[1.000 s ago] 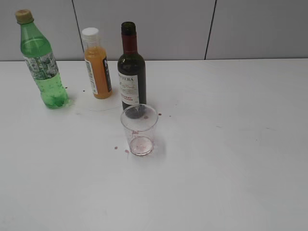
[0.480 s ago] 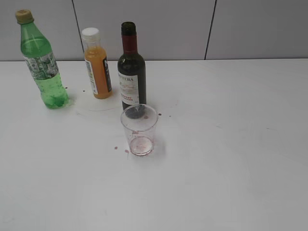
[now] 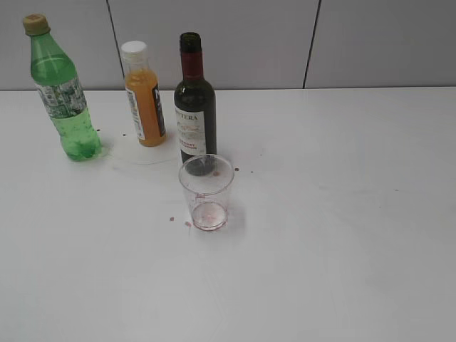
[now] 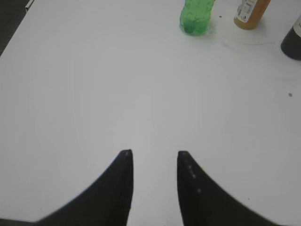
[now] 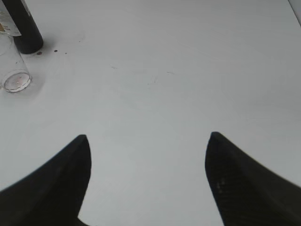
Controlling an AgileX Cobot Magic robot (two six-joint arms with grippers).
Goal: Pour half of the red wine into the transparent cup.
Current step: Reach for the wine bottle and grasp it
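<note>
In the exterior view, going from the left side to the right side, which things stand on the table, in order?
Green soda bottle → orange juice bottle → wine bottle. The transparent cup stands in front of the wine bottle and overlaps it, so I give it no place in the order.

Exterior view slants down on the white table (image 3: 342,235) toward the back wall; both wrist views look low across it, sharing the wine bottle (image 3: 195,100).
</note>
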